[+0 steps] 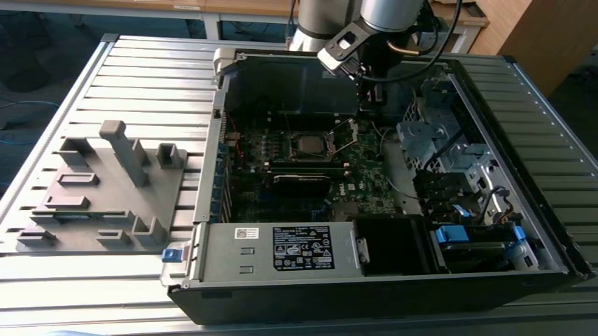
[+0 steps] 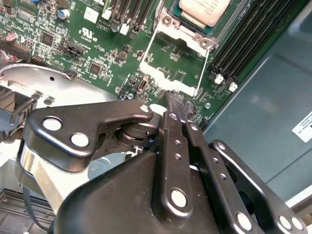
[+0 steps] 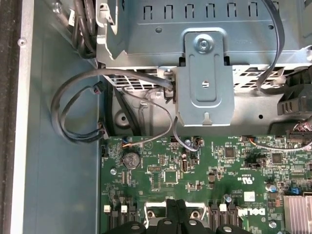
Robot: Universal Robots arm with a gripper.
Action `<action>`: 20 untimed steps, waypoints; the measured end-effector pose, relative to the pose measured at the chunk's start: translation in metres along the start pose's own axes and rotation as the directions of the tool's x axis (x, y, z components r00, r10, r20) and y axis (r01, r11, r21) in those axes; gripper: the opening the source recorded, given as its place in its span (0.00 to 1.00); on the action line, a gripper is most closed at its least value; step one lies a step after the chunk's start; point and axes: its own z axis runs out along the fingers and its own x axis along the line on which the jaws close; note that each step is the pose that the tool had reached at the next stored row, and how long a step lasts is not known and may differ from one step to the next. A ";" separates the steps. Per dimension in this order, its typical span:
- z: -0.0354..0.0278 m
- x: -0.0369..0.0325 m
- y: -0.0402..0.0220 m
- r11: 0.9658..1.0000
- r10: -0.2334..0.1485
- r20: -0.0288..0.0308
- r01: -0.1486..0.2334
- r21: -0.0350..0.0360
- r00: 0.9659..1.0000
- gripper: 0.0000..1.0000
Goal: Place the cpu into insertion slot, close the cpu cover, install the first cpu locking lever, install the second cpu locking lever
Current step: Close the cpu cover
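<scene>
A smooth silver-grey round arm tube (image 1: 391, 12) ends in a pale grey angular wrist block (image 1: 340, 50), with a thin black cable (image 1: 456, 28) looping beside it. The matte black metal gripper (image 2: 178, 103) is built of flat linked bars joined by round silvery pins. Small holes run along its fingers (image 2: 174, 141).

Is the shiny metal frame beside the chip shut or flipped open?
Open: the shiny square metal frame lies flipped away from the dull silver-grey square chip, which lies uncovered; green board shows through the frame's window.
</scene>
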 end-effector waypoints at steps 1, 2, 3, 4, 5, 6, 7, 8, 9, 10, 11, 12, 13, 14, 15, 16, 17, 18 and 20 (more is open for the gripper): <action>0.0000 0.0000 0.0006 1.000 0.000 0.000 0.000 0.000 1.000 0.11; 0.0000 0.0000 0.0012 1.000 0.000 0.000 0.000 0.000 1.000 0.11; 0.0001 0.0000 0.0018 1.000 0.000 0.000 0.000 0.000 1.000 0.11; 0.0001 0.0001 0.0024 1.000 0.000 0.000 0.000 0.000 1.000 0.11; 0.0001 0.0001 0.0029 1.000 0.000 0.000 0.000 0.000 1.000 0.11; 0.0001 0.0001 0.0035 1.000 0.000 0.000 0.000 0.000 1.000 0.11; 0.0002 0.0001 0.0041 1.000 0.000 0.000 0.000 0.000 1.000 0.11; 0.0002 0.0001 0.0047 1.000 0.000 0.000 0.000 0.000 1.000 0.11; 0.0002 0.0001 0.0053 1.000 0.000 0.000 0.000 0.000 1.000 0.11; 0.0002 0.0002 0.0059 1.000 0.000 0.000 0.000 0.000 1.000 0.11; 0.0003 0.0002 0.0065 1.000 0.000 0.000 0.000 0.000 1.000 0.11; 0.0003 0.0002 0.0071 1.000 0.000 0.000 0.000 0.000 1.000 0.11; 0.0003 0.0002 0.0075 1.000 0.000 0.000 0.000 0.000 1.000 0.11; 0.0003 0.0002 0.0080 1.000 0.000 0.000 0.000 0.000 1.000 0.11; 0.0003 0.0002 0.0084 1.000 0.000 0.000 0.000 0.000 1.000 0.11; 0.0004 0.0003 0.0089 1.000 0.000 0.000 0.000 0.000 1.000 0.11; 0.0004 0.0003 0.0094 1.000 0.000 0.000 0.000 0.000 1.000 0.11; 0.0004 0.0003 0.0098 1.000 0.000 0.000 0.000 0.000 1.000 0.11; 0.0004 0.0003 0.0108 1.000 0.000 0.000 0.000 0.000 1.000 0.11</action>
